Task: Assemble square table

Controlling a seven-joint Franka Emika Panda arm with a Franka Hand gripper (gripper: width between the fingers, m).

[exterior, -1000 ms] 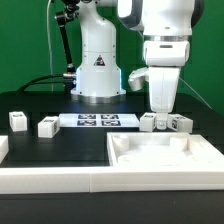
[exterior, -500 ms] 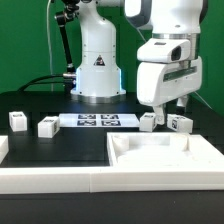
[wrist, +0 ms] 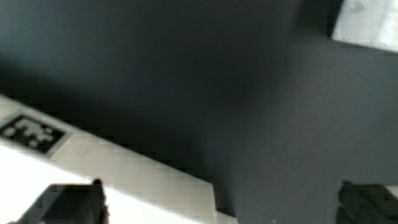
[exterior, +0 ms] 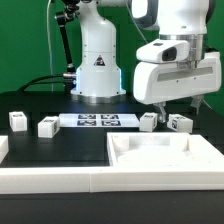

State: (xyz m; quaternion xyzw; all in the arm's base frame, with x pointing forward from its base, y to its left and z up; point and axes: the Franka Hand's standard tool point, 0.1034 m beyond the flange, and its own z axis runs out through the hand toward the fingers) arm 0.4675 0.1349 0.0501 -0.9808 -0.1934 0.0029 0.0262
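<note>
The square table (exterior: 165, 150) lies in loose parts on the black table (exterior: 60, 145). Its big white slab (exterior: 130, 150) sits nearest, toward the exterior view's right, flat against a long white rail (exterior: 50, 178) that runs along the front. Behind it, two short tagged legs (exterior: 47, 126) stand apart toward the exterior view's left, and another pair of legs (exterior: 180, 123) stands just beyond the slab's far edge on the right. Between the pairs lies the marker board (exterior: 98, 120). The pincer (exterior: 179, 106) hangs above the right pair, clear of them, jaws spread wide and holding nothing. Farthest back stands the robot's white base (exterior: 98, 65).
</note>
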